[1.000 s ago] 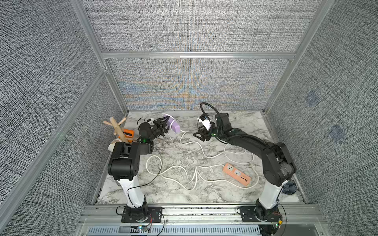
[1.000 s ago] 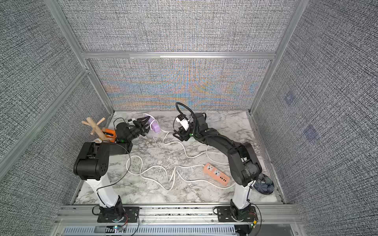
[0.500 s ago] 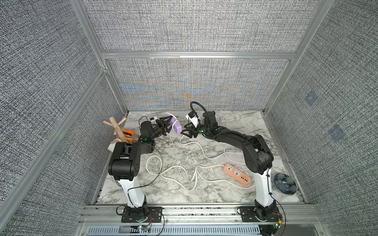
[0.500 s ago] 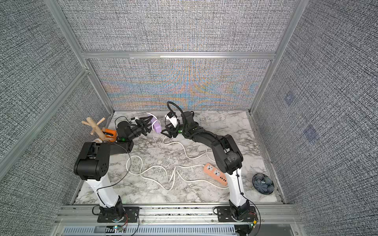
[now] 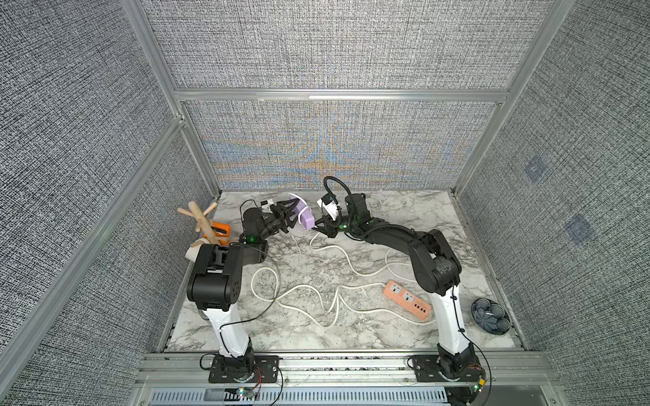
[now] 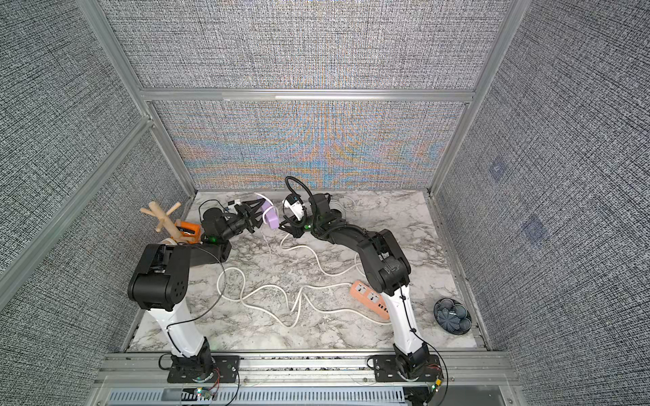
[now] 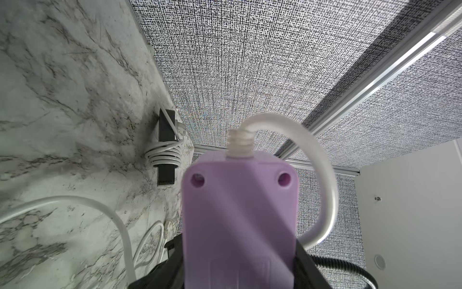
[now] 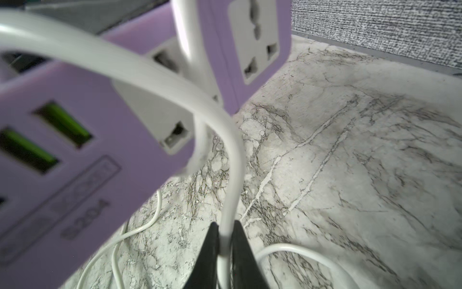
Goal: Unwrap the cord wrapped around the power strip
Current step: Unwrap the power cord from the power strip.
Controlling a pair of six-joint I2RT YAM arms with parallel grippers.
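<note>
Both arms (image 5: 214,277) are black with white lower links (image 5: 228,327) on black base plates (image 5: 267,369). Black cables (image 7: 345,262) loop alongside. The left end effector (image 5: 297,215) and right end effector (image 8: 225,240) have black tapered fingers

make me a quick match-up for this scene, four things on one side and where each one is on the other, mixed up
Things:
1. purple power strip
2. orange power strip
3. dark bowl
4. white cord coming off the purple strip

Places:
A. lying flat on the table, in front of the right arm
B. pinched in the right gripper
C. held up off the table by the left gripper
D. by the front corner on the right arm's side

Pairs: 1-C, 2-A, 3-D, 4-B
</note>
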